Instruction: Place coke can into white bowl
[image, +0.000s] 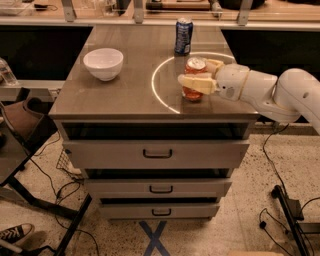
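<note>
Coke can (195, 65) is being straddled by the gripper (196, 73) on the cabinet top (132, 92), inside a white ring (153, 84). Fingers (192, 83) are being closed, one in front of the can, one behind, w/ the can upright betw. them. Bowl (103, 63) is being left well apart toward picture left. Blue can (183, 36) is standing behind the ring.

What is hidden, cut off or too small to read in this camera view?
Camera view:
Coke can: middle covered by the gripper, which is around it on the tabletop's right side.
Blue can: label too small to read.
Robot arm: cut off by the right edge.
Drawers: contents behind closed fronts.
</note>
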